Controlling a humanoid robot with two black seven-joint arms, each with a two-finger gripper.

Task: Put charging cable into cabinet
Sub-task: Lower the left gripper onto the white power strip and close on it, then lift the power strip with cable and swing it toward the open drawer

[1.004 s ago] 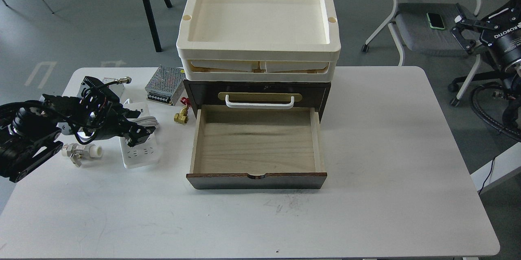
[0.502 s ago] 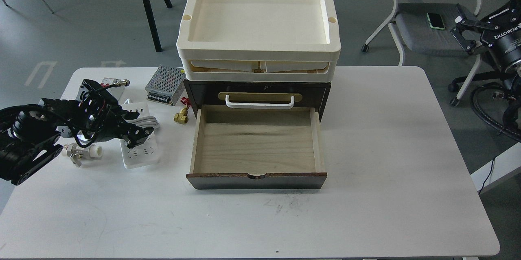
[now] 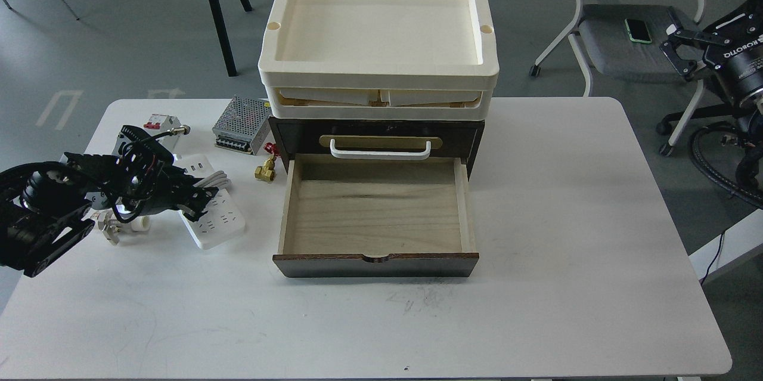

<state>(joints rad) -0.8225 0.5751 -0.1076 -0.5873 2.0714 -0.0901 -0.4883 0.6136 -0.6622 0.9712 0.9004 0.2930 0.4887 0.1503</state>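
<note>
Progress on the task is early, as I judge it: the flat white rectangular power strip with its bundled thick white cord, the charging cable point(image 3: 216, 221), lies on the white table point(image 3: 536, 285) to the left of the dark brown wooden cabinet point(image 3: 377, 208), well outside it. The cabinet's lower drawer stands pulled out toward the near edge, its pale wood interior bare, so opening is done and the way in is clear.

The left gripper point(image 3: 195, 202) sits low over the far-left part of the strip, right at the cord bundle. Its dark fingers appear to straddle or pinch the strip's edge, but from this angle I cannot tell how far apart they stand or whether they truly have hold of it. The right gripper point(image 3: 676, 50) hangs far off to the right, beyond the table, with its fingers spread and nothing between them.

Nearby clutter on the left includes a perforated metal power-supply box point(image 3: 241, 124), a small brass valve point(image 3: 264, 170) and a white plastic pipe fitting point(image 3: 122, 226). Cream plastic trays point(image 3: 378, 74) are stacked on the cabinet's top.

What is left: secure the strip, carry it right over the drawer's left wall, and set it down inside.
</note>
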